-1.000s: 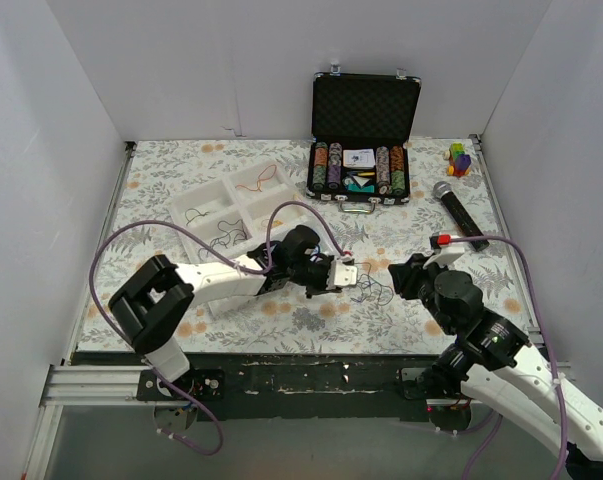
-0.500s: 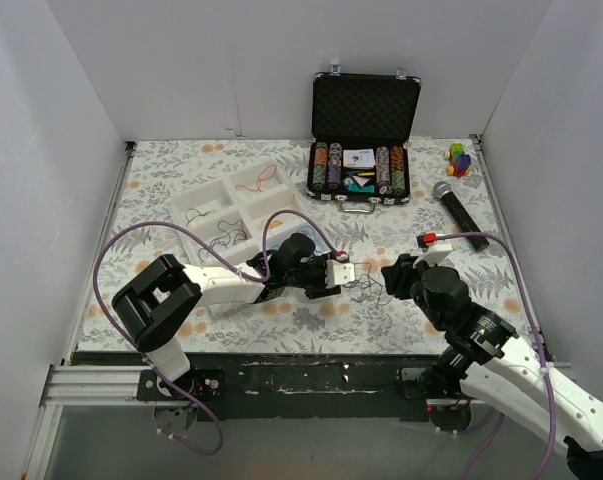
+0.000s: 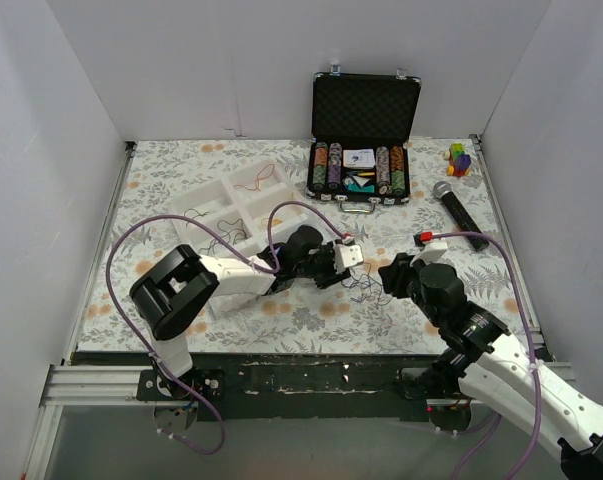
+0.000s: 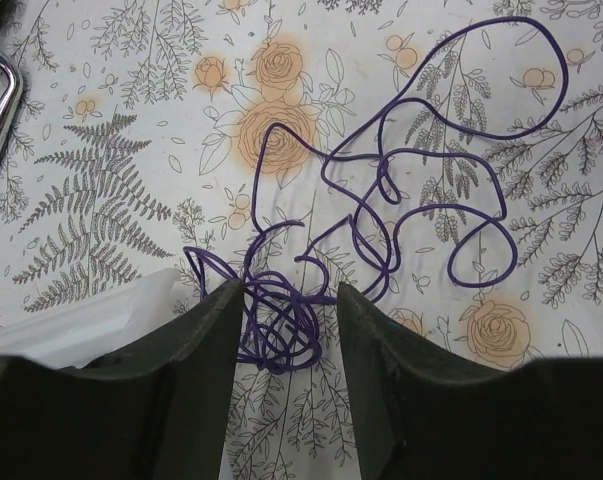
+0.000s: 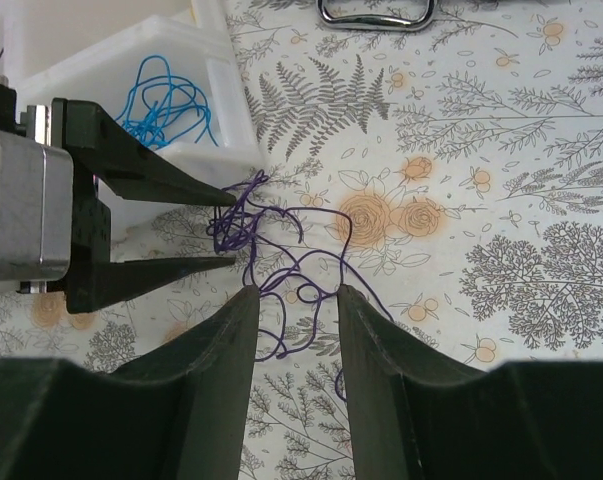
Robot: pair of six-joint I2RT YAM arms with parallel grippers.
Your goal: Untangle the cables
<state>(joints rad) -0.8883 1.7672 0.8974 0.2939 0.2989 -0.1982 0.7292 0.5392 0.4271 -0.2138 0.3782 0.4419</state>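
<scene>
Edging nearer the white tray (image 5: 101, 35) than a second ago, the right gripper (image 5: 293, 295) is standing partly open, with loose purple strands lying beyond its fingers (image 5: 231, 335) and not being clamped. Reaching out from the tray's side, the left gripper (image 4: 289, 295) is likewise keeping its jaws apart around the knotted end of the purple cable (image 4: 279, 335), not pinching it. That cable is lying on the flowered cloth (image 4: 101, 120) just beside the tray, between both grippers. A blue cable (image 5: 163, 97) is sitting inside the tray.
</scene>
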